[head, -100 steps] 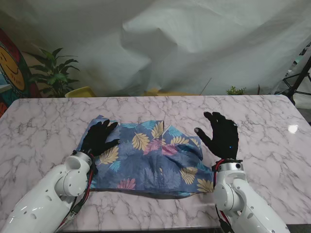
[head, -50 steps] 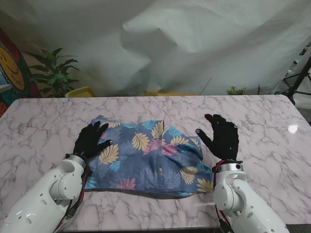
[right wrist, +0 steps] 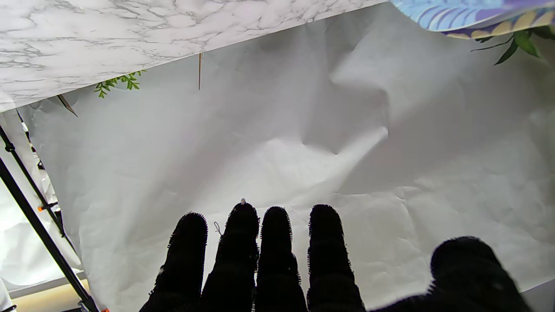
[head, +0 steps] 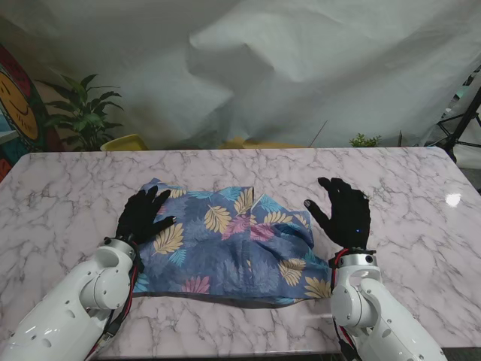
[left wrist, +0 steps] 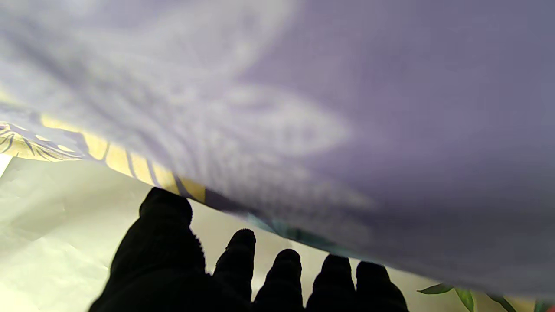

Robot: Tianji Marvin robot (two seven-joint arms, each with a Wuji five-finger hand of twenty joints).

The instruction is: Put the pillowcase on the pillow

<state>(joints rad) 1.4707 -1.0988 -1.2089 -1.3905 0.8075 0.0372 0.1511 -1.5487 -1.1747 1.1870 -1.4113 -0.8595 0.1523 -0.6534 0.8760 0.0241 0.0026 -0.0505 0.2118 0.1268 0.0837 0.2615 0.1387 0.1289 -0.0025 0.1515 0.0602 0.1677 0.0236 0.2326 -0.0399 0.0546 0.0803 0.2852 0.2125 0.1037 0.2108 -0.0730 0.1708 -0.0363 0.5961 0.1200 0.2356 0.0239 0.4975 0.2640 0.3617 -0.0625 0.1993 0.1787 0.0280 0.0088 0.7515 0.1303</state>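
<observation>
Leftmost, the left hand [head: 143,216] is held level over the left end of the pillowcase [head: 225,244], fingers [head: 154,197] spread wide and holding nothing; the wrist view shows blurred blue cloth above the gloved fingers, with the pale backdrop and some leaves beyond. That leaf-printed pillowcase sits mid-bench, nearer to me than the bench's far edge, rumpled and puffed, with a loose fold near its right end. Whether the pillow is fully inside cannot be told, as no bare pillow shows. To the right, the right hand [head: 344,212] is poised just beside the cloth's right edge, apart from it, fingers wide and empty, above the marble bench [head: 421,188].

The step in hand looks like smoothing or settling the case. To do it well, the left palm should press evenly to pin its end while the right comes in low to catch the loose fold, then draws outward gently so the cloth flattens rather than bunches.
</observation>
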